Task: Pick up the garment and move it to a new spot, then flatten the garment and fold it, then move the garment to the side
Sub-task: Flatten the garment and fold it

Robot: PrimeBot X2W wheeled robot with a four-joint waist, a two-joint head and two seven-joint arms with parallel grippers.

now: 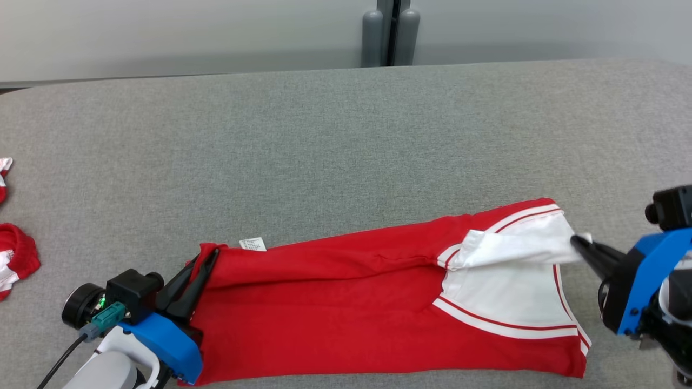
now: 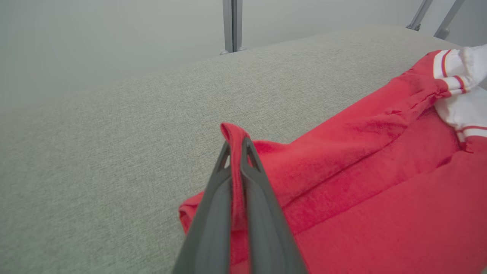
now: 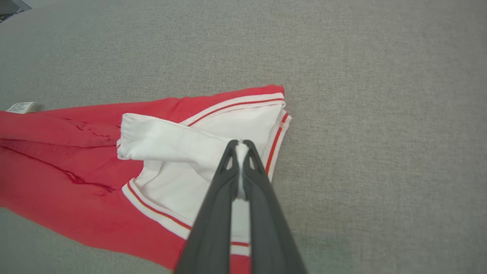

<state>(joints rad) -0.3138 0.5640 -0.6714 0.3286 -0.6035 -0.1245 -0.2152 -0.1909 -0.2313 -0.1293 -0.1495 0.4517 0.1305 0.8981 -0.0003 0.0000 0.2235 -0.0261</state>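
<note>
The red garment (image 1: pixel 335 302) lies stretched lengthwise along the near edge of the grey tabletop (image 1: pixel 324 135) as I work the rig, one end toward the near-left corner and the other toward the near-right. My left hand (image 1: pixel 210 255) is clamped tight on the garment's red edge at its left end. The cloth is pinched between the two dark fingers (image 2: pixel 213 213) and stands up in a small ridge above their tips. My right hand (image 1: pixel 576 242) is closed on a white flap (image 1: pixel 513 246) at the garment's right end, holding it slightly raised over the white panel (image 1: pixel 508 297) with red-striped trim. In the right wrist view a strip of white cloth shows between the fingers. A small white label (image 1: pixel 252 243) pokes out from the garment's far side, near the left hand. Crumpled red-and-white cloth (image 1: pixel 16 259) sits at the tabletop's left edge, well apart from the garment. Two grey posts (image 1: pixel 390 38) stand behind the far edge.
</note>
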